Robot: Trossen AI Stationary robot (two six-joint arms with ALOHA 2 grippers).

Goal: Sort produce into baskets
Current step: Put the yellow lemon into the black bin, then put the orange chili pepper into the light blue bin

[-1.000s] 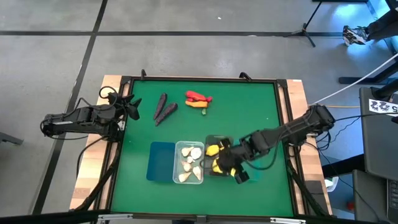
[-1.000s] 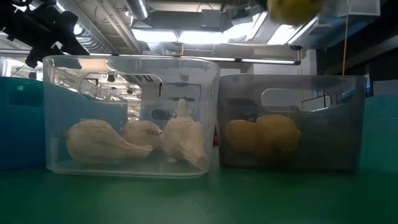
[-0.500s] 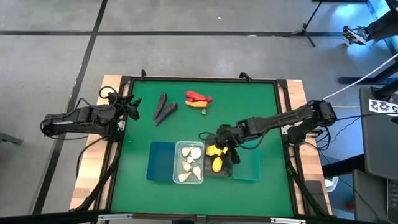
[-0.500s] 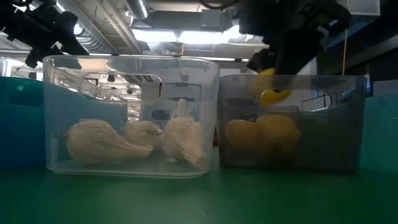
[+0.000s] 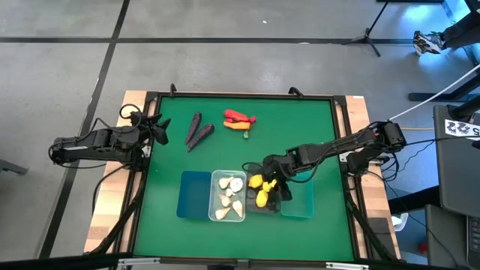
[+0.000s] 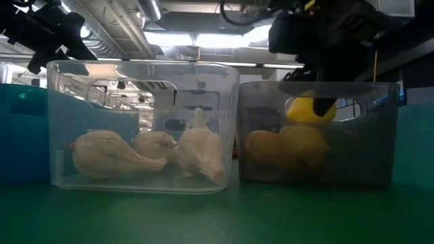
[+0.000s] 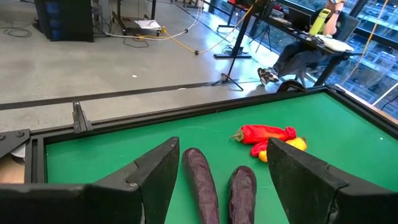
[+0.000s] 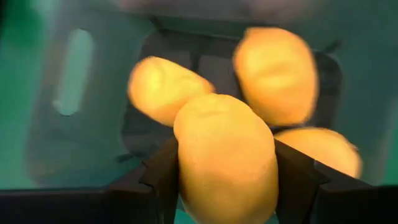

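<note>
- Right gripper [image 5: 271, 183] is reaching down into the dark grey bin [image 6: 380, 169], its jaws clamped on a yellow lemon [image 8: 227, 158]
- In the low view the held lemon [image 6: 310, 110] is hanging just below the bin's rim, above two lemons [image 6: 288, 146] lying on the bin floor
- The right wrist view is showing three more lemons [image 8: 275, 73] lying in the bin beneath the held one
- Clear bin [image 5: 214, 196] is sitting just beside the dark grey bin, holding the whitish garlic bulbs [image 6: 146, 154]
- Blue bin [image 5: 194, 195] is standing on the clear bin's other side; teal bin [image 5: 300, 202] is standing beside the dark grey one
- Left gripper [image 5: 159, 129] is waiting at the table's left edge, jaws apart and holding nothing
- Two dark purple elongated pieces [image 7: 214, 186] are lying on the green table [image 5: 300, 127] right in front of the left gripper
- Red pepper [image 7: 264, 133] and an orange-yellow piece [image 7: 283, 147] are lying together, a little beyond the purple pieces
</note>
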